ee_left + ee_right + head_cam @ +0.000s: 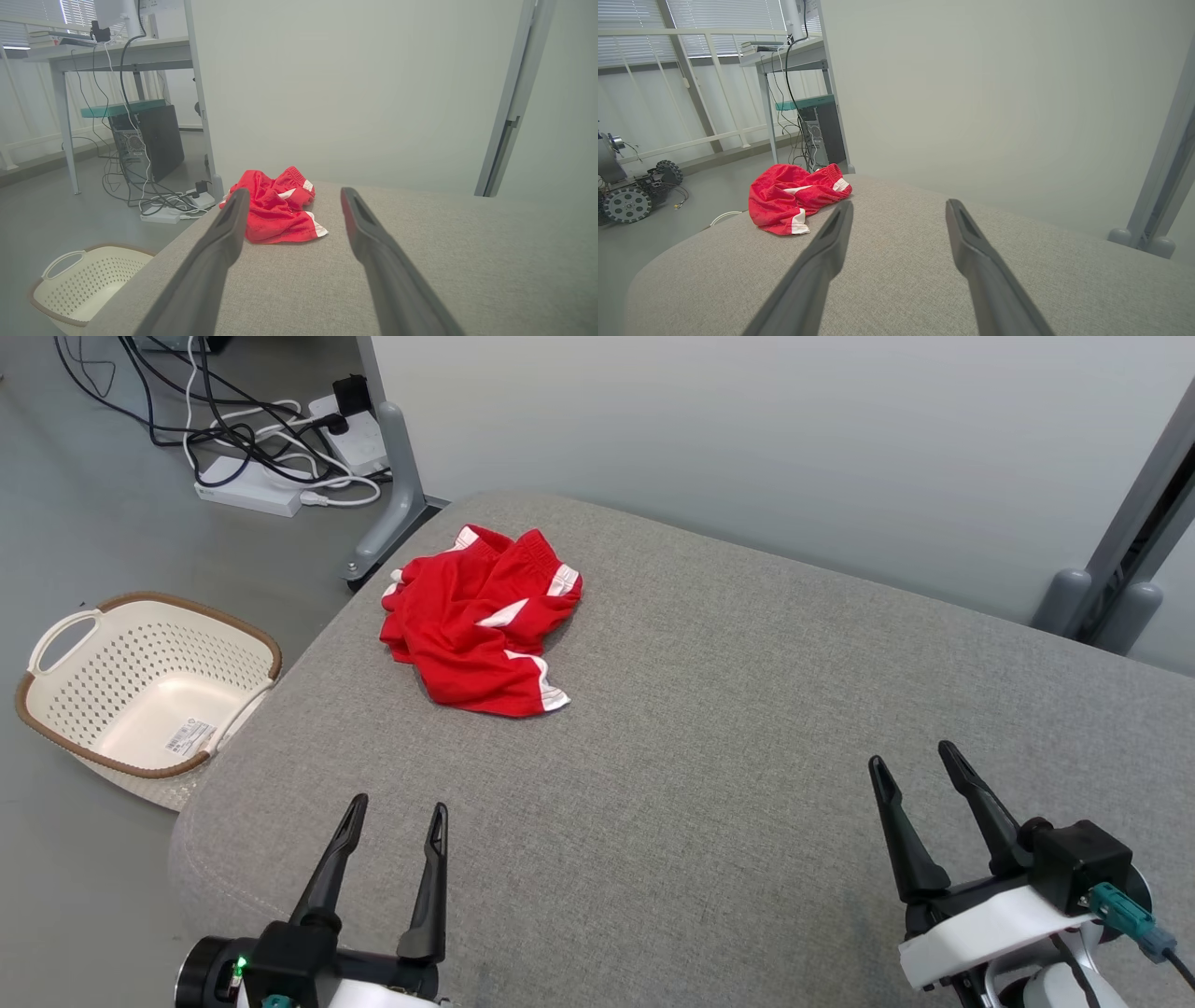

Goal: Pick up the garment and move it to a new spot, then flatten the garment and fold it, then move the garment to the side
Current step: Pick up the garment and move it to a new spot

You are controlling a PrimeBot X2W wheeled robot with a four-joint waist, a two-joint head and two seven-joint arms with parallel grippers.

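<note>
Nearest the camera, the left gripper and the right gripper hovered over the near part of the grey upholstered cushion, each with its two dark fingers spread wide and holding nothing. Farther on, the red shorts (white trim at the hems) lay crumpled near the cushion's far left corner, well apart from both grippers. Off the cushion's left edge a cream perforated laundry basket stood on the floor, and farther still a white power strip lay among tangled cables.
</note>
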